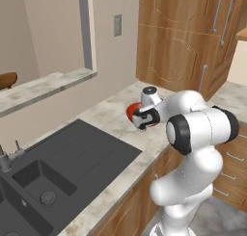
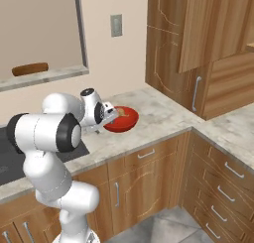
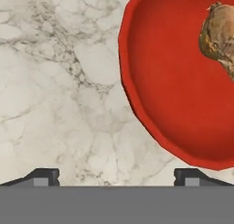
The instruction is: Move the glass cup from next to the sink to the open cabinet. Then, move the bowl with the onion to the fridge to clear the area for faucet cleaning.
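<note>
Looking from the left base view, the red bowl (image 1: 131, 111) sat on the marble counter (image 1: 108, 117), mostly hidden behind the white arm's wrist, so its contents could not be made out there. The black sink (image 1: 72, 160) lay to the left of the bowl, well apart from it, with its flat drainboard nearest the bowl and a basin with a round drain lower left. The grey faucet (image 1: 6, 158) stood at the sink's far left edge. Bare counter stretched between the drainboard and the bowl, and more ran behind the bowl up to the wall and the tall wood-panelled doors (image 1: 185, 35).

From the right base view, the bowl (image 2: 122, 119) rested on the counter (image 2: 163, 113) just beside the gripper (image 2: 111, 117), whose fingers sat at the bowl's left rim. A tan onion (image 2: 120, 111) lay inside the bowl. Open counter lay to the right of the bowl toward the corner below the tall doors, and the counter's front edge ran close in front of it.

From the hand view, the bowl (image 3: 178, 81) took up the right side, its rim curving over bare marble counter (image 3: 59, 90). The onion (image 3: 220, 35) lay in the bowl at the upper right. The gripper (image 3: 116, 177) was spread wide and held nothing, one fingertip over counter, the other near the bowl's rim.
</note>
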Controlling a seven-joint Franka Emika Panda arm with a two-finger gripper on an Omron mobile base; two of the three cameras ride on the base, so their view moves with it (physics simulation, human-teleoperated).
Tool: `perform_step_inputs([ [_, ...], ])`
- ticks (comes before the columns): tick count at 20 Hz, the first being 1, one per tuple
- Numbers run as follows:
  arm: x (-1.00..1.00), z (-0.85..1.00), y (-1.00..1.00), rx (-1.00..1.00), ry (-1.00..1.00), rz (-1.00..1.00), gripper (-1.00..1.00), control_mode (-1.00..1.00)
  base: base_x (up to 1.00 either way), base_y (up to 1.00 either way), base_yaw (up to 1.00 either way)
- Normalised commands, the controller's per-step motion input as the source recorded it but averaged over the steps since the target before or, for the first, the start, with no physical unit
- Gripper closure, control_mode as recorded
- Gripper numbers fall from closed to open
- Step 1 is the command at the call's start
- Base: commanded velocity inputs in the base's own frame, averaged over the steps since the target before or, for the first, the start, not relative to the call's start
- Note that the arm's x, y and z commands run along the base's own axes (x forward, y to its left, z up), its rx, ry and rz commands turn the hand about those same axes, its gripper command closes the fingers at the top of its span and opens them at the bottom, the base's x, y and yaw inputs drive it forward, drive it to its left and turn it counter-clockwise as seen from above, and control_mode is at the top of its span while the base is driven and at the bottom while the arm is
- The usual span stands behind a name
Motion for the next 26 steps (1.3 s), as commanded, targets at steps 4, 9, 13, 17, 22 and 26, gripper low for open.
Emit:
perform_step_inputs([
  [4, 0.39, -0.26, -0.12, 0.0, 0.0, 0.0, -1.0, -1.0, 0.0, 0.0, 0.0],
  [9, 0.54, -0.04, 0.0, 0.0, 0.0, 0.0, -1.0, -1.0, 0.0, 0.0, 0.0],
  [13, 0.45, -0.01, 0.03, 0.0, 0.04, 0.0, -1.0, -1.0, 0.0, 0.0, 0.0],
  [17, 0.36, -0.2, 0.0, 0.0, 0.05, 0.0, -1.0, -1.0, 0.0, 0.0, 0.0],
  [22, 0.12, -0.32, 0.0, 0.0, 0.12, 0.01, 1.0, -1.0, 0.0, 0.0, 0.0],
  [26, 0.01, -0.13, 0.02, 0.0, 0.05, 0.0, 1.0, -1.0, 0.0, 0.0, 0.0],
])
